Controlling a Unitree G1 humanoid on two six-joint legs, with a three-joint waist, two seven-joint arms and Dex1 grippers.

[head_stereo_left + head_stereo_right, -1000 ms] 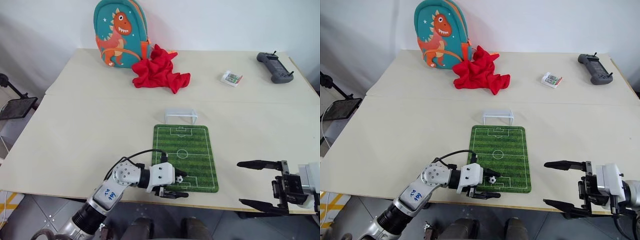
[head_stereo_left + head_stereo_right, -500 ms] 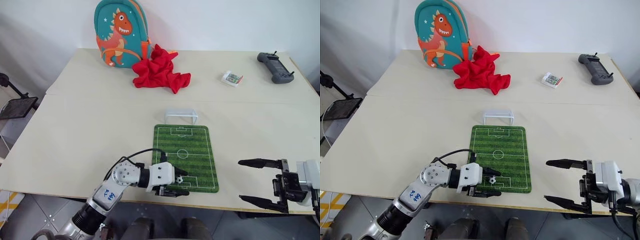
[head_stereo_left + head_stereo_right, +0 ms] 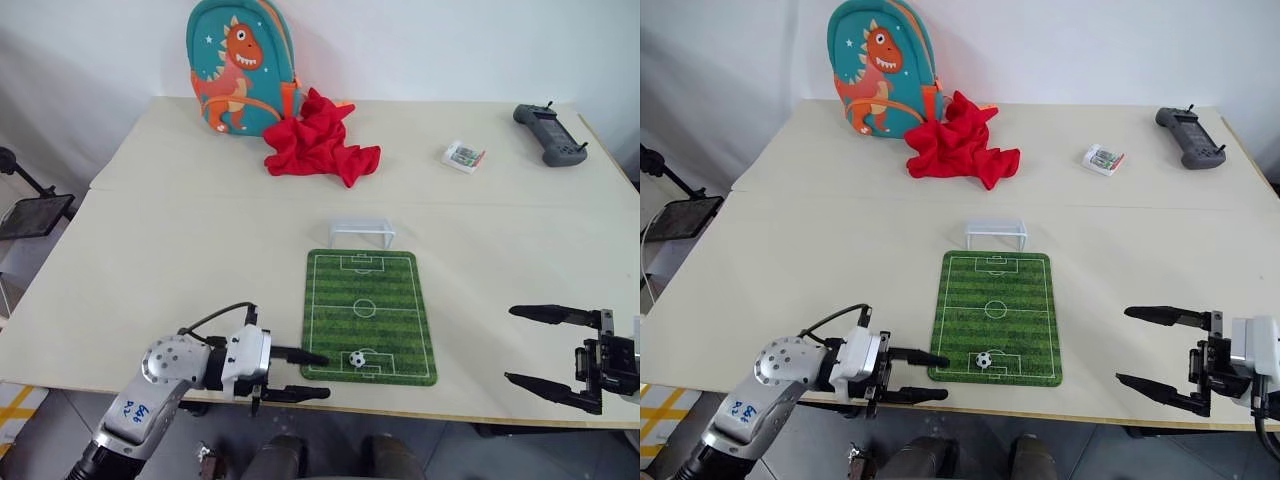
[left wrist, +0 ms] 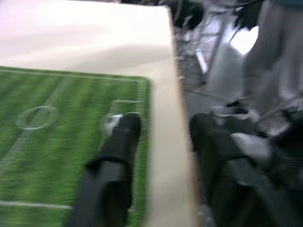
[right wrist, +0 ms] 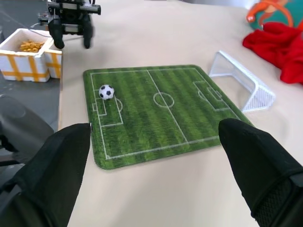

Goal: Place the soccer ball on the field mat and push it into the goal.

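The soccer ball (image 3: 357,358) lies free on the near end of the green field mat (image 3: 370,300), by the near penalty box. The whitish goal (image 3: 362,232) stands just past the mat's far end. My left gripper (image 3: 312,375) hovers at the table's front edge, just left of the mat. It is open with nothing between its fingers and points toward the ball. The left wrist view shows the ball (image 4: 111,122) partly behind one finger. My right gripper (image 3: 510,344) is open and empty, to the right of the mat. Its wrist view shows the ball (image 5: 106,91), mat (image 5: 161,118) and goal (image 5: 244,82).
At the table's far side are a dinosaur backpack (image 3: 238,65), a red cloth (image 3: 320,140), a small packet (image 3: 463,157) and a grey controller (image 3: 548,133). A white foam box (image 5: 28,52) stands on the floor beyond the table's front edge.
My left gripper has pulled back to the left, off the mat. The ball stays on the mat where the fingers were. The right gripper drifted slightly right.
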